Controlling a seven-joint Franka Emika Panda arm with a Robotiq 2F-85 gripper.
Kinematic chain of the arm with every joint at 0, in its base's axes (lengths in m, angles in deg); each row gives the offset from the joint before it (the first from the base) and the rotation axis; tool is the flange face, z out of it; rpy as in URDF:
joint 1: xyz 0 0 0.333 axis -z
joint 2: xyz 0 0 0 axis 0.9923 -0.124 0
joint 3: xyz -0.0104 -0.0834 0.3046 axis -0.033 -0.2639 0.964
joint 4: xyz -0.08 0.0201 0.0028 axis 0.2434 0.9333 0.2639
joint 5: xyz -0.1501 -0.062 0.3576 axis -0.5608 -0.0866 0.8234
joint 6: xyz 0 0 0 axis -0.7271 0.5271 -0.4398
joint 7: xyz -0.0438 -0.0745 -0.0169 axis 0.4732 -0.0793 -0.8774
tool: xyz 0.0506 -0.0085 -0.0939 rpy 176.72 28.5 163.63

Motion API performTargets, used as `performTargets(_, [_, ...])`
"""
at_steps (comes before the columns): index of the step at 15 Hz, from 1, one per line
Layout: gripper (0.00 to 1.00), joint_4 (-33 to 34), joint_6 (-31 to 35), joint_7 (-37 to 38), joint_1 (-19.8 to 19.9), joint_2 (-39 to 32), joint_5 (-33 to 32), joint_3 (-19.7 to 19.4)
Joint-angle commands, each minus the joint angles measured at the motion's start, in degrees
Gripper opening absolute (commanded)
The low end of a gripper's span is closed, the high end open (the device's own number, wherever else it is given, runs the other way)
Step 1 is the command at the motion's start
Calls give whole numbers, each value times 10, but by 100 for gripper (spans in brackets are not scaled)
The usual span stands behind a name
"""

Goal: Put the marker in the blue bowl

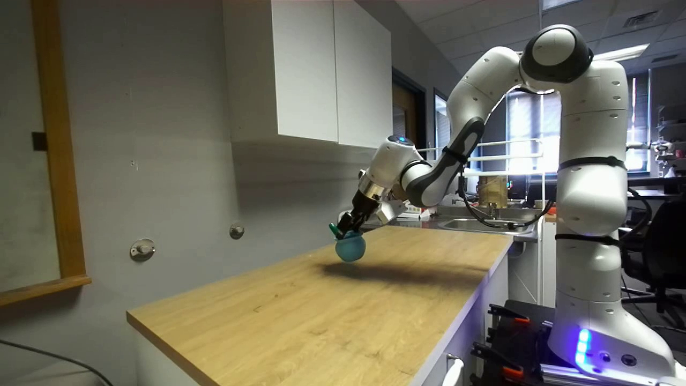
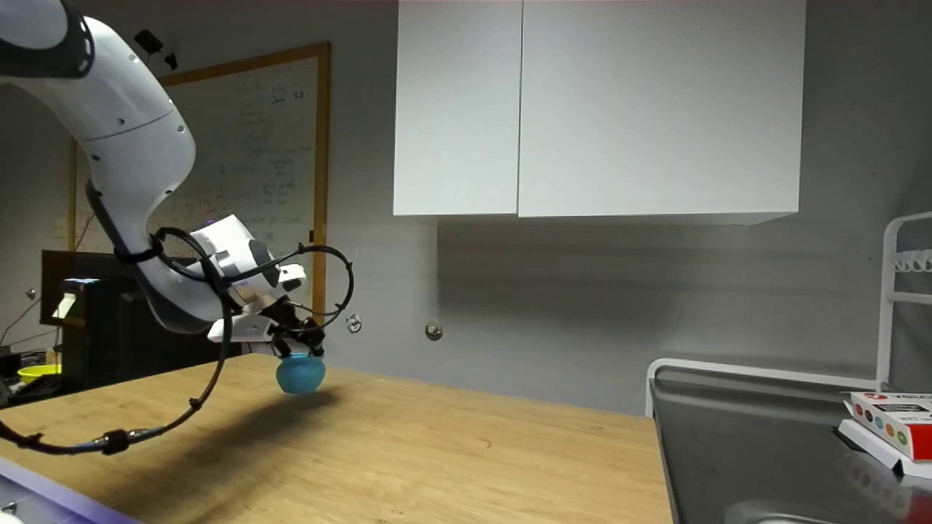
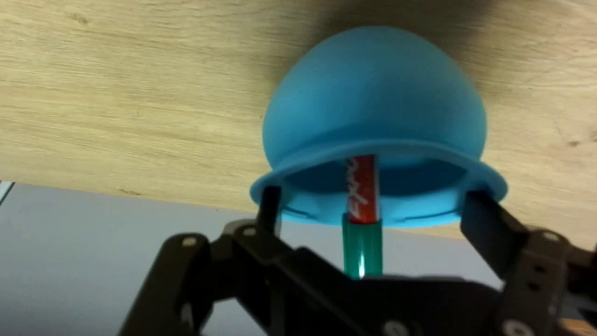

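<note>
The blue bowl (image 3: pixel 373 93) is teal-blue and round with a flared rim. It is tilted in the wrist view and shows in both exterior views (image 1: pixel 350 249) (image 2: pixel 300 375), held slightly above the wooden countertop. The marker, red with a green cap, (image 3: pixel 363 200) stands in the bowl's mouth. Its cap sticks out past the rim toward my gripper, and its lower end is hidden inside. The cap shows in an exterior view (image 1: pixel 336 231). My gripper (image 3: pixel 375 196) has its fingers spread wide, one at each side of the rim.
The wooden countertop (image 1: pixel 300 316) runs along a grey wall, with its edge close by the bowl. White cabinets (image 2: pixel 597 109) hang above. A metal sink (image 1: pixel 482 225) and a red-and-white box (image 2: pixel 895 426) are at the far end. A cable (image 2: pixel 218 327) loops from the arm.
</note>
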Motion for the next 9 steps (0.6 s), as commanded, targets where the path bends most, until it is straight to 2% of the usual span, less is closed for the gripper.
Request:
performTargets(1, [100, -35, 15, -70, -17, 44, 88, -4])
performTargets(6, [100, -33, -12, -164, -45, 52, 201, -23])
performTargets(7, [100, -24, 2, -127, -29, 41, 167, -9])
performTargets(9, [100, -24, -4, -146, -34, 43, 186, -15])
